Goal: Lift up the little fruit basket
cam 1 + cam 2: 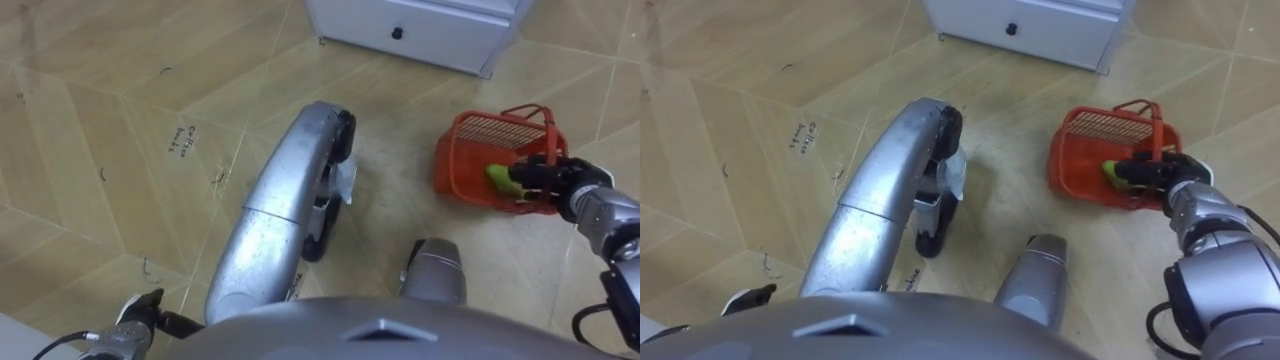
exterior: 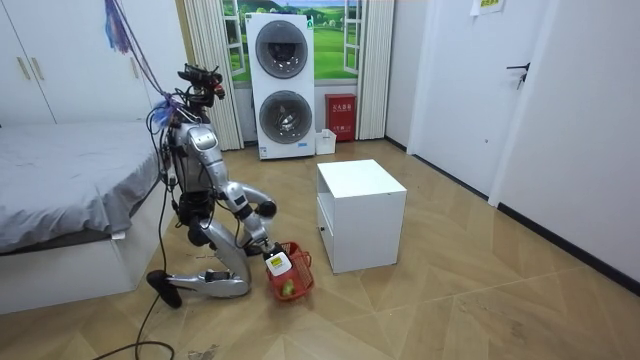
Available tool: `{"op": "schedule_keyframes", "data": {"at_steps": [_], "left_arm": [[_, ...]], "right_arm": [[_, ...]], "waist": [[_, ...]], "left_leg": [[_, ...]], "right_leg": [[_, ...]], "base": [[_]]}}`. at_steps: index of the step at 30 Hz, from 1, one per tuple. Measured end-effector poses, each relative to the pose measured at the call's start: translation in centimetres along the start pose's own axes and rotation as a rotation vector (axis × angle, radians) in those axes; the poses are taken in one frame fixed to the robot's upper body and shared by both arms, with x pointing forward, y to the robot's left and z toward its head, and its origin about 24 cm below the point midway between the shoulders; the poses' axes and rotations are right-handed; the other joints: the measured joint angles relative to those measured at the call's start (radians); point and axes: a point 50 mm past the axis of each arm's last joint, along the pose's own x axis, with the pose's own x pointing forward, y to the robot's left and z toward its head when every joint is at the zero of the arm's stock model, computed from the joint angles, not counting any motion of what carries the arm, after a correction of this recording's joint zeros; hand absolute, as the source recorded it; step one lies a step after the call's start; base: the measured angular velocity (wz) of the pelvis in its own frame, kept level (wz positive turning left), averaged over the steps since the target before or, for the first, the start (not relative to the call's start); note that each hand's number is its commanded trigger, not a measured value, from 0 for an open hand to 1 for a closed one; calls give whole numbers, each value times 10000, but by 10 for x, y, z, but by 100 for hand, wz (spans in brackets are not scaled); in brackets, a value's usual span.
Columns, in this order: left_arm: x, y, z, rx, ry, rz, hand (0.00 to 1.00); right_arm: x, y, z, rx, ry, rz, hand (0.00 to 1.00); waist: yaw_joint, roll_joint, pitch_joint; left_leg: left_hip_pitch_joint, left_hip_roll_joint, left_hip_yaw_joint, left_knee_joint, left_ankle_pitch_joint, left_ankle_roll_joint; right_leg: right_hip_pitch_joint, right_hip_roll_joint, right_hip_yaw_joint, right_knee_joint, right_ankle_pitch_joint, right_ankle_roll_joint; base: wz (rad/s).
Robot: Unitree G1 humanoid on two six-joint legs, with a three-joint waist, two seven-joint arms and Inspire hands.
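Beside the white cabinet (image 1: pixel 420 30), the kneeling robot's right hand (image 1: pixel 560 185) curls its fingers over the rim of the fruit basket (image 1: pixel 475 150), which rests on the floor, not yet lifted; the left hand (image 1: pixel 135 325) is open and empty.

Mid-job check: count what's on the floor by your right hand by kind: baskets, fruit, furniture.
Baskets: 1, the orange basket
Fruit: 1, a green fruit seen inside it, beside the right hand at the rim
Furniture: 1, the white cabinet behind
Total: 3
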Motion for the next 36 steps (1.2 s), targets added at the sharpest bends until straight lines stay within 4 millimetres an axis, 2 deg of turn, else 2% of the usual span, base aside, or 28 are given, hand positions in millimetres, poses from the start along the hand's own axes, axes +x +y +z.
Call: {"op": "schedule_keyframes", "data": {"at_steps": [5,12,22,28,31,33,36], "left_arm": [[2,-5,16,120,-377,141,0],[2,-11,22,77,-507,40,0],[3,-8,32,76,-658,80,0],[3,-7,41,20,-890,110,0],[4,-4,54,-165,-1243,187,0],[4,-2,60,-251,-1389,189,0],[3,0,71,-306,-1673,147,0]], "right_arm": [[0,0,0,163,-11,-4,100],[0,1,-1,404,25,-41,100],[1,16,1,1547,-89,704,100],[0,36,11,1531,-513,1449,100],[-1,46,20,1550,-884,1838,100],[-3,54,29,1526,-1257,2211,100],[-7,66,41,1478,-1753,2750,100]], "waist": [[-11,-63,34],[-27,-134,75],[-46,-108,55],[-359,-206,101],[-484,-249,115],[-622,-253,113],[-699,-428,74]], "left_leg": [[-13,13,6,15,15,8],[-13,15,-4,47,24,18],[8,-62,-81,157,65,84],[315,-21,-148,163,63,84],[461,-48,-239,194,62,81],[496,-153,-361,228,62,80],[629,-237,-509,315,32,136]], "right_leg": [[-16,-6,11,35,-1,1],[1,0,19,48,-4,5],[179,66,-45,56,-6,14],[486,86,-36,0,-6,14],[717,160,-102,-39,-5,14],[886,181,-237,-101,-4,14],[1157,361,-255,-322,-12,16]], "base": [[0],[0],[0],[-1],[2],[9],[-1]]}}
